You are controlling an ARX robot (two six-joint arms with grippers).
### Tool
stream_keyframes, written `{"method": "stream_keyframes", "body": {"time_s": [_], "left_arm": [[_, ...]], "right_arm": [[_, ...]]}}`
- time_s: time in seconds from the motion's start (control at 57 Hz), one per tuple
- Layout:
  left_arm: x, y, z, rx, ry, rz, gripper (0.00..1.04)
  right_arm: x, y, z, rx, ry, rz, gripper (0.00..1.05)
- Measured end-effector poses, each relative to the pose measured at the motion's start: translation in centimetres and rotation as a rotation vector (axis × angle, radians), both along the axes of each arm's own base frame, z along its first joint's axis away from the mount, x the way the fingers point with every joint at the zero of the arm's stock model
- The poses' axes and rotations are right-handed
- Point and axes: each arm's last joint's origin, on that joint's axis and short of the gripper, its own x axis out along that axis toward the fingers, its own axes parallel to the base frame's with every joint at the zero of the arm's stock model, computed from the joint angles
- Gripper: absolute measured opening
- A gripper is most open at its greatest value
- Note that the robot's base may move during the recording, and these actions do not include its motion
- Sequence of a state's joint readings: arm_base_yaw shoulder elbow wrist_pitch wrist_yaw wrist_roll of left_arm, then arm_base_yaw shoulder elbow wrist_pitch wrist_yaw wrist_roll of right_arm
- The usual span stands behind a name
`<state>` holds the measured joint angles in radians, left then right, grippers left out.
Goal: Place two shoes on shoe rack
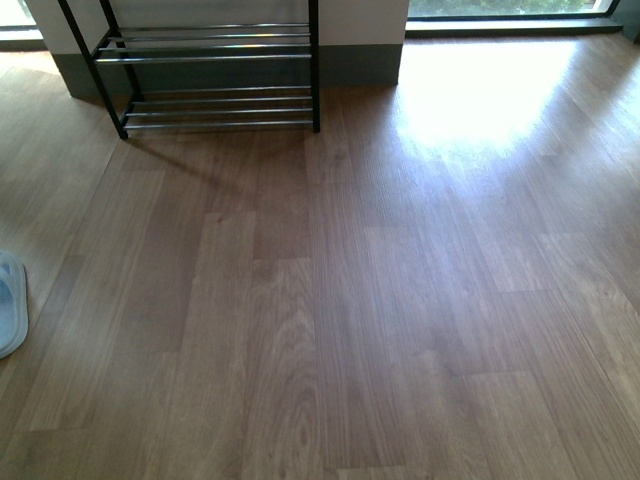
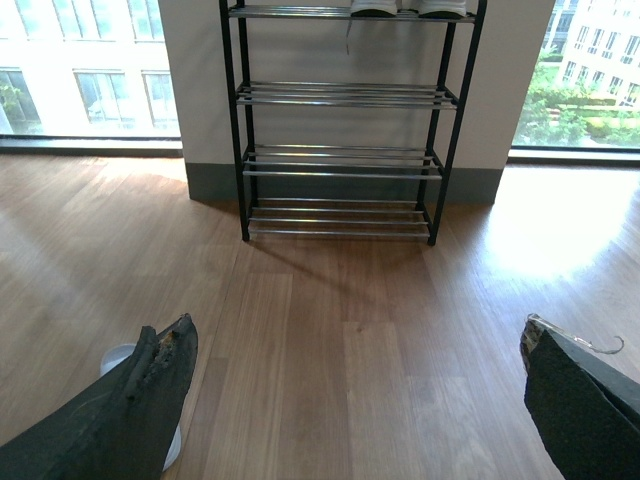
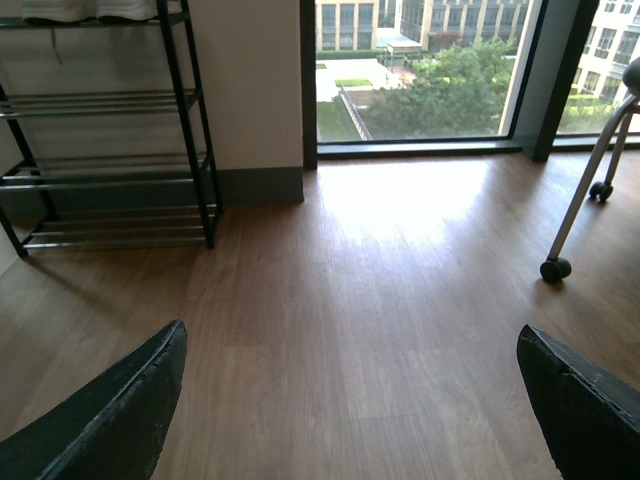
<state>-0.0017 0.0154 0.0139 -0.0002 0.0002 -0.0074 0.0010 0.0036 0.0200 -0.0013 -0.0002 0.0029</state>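
One sandal (image 1: 10, 302); rack (image 2: 345, 95) top, maybe two shoes (image 2: 440, 8).

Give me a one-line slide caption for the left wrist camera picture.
Open left gripper faces the shoe rack, white-soled shoes on its top shelf, a sandal on the floor beside one finger.

Black-framed shoe rack (image 2: 345, 95) with chrome bars, white-soled shoes (image 2: 440, 8) on its top tier, light-blue sandal (image 1: 8, 305), brown wood-grain floor (image 1: 350, 300).

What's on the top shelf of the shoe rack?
White shoe soles rest on the top shelf of the shoe rack. Everything above the soles is cut off by the picture's edge.
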Motion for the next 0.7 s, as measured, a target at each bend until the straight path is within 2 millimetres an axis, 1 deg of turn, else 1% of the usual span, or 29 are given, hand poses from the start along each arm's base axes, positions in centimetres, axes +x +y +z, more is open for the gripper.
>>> {"method": "stream_keyframes", "body": {"time_s": [0.702], "left_arm": [[0.00, 0.00, 0.00, 0.000, 0.000, -0.001, 0.95]], "right_arm": [[-0.01, -0.01, 0.01, 0.000, -0.001, -0.003, 0.96]]}}
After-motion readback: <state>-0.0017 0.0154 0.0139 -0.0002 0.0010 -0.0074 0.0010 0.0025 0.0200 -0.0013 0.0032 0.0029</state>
